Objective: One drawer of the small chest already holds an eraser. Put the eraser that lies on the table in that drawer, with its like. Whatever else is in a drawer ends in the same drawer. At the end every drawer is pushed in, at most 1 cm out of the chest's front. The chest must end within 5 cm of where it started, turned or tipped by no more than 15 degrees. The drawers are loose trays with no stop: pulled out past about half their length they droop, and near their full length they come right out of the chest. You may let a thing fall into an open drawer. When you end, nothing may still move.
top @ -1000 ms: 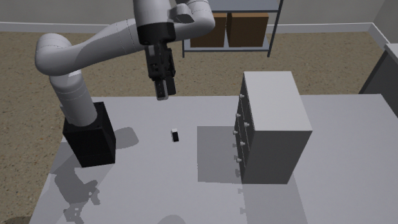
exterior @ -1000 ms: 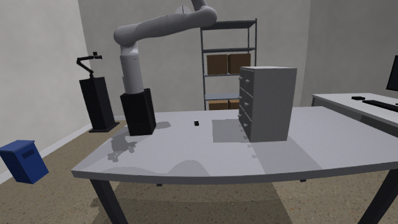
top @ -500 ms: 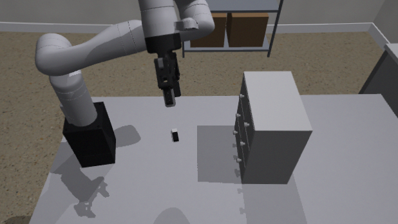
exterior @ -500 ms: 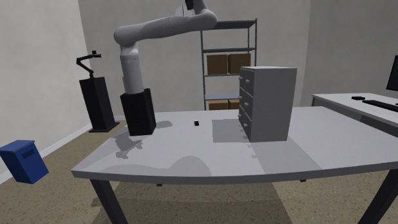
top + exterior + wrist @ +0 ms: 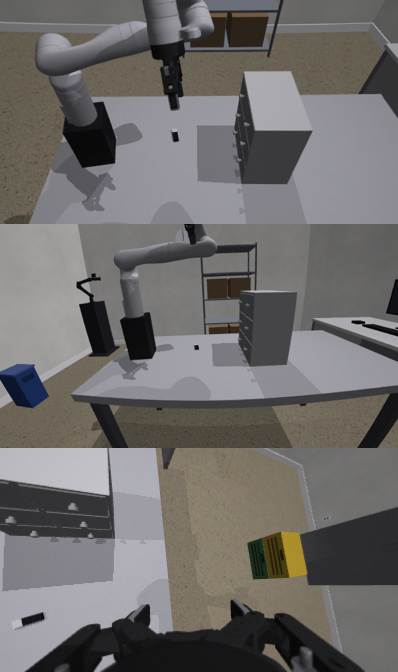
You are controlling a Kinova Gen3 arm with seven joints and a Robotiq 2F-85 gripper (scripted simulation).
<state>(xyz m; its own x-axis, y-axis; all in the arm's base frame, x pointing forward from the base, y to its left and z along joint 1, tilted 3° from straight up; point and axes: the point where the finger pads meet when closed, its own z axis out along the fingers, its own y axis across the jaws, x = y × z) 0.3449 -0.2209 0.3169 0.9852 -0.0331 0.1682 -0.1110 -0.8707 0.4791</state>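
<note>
A small black-and-white eraser (image 5: pixel 174 135) (image 5: pixel 196 347) (image 5: pixel 28 620) lies on the grey table (image 5: pixel 338 145) (image 5: pixel 322 362), left of the chest. The grey chest (image 5: pixel 274 106) (image 5: pixel 274 327) (image 5: pixel 55 513) stands upright with several knobbed drawers, and all of them look pushed in. What the drawers hold is hidden. My gripper (image 5: pixel 174 104) (image 5: pixel 190 610) is open and empty. It points down and hangs well above the table, in front of the eraser, towards the table's front edge.
The arm's black base (image 5: pixel 90 138) (image 5: pixel 138 335) stands at the table's left. Off the table are a shelf with brown boxes (image 5: pixel 238 29) (image 5: pixel 228 288), a yellow-green box (image 5: pixel 277 555), a blue box (image 5: pixel 22 385) and a second desk (image 5: pixel 354 330).
</note>
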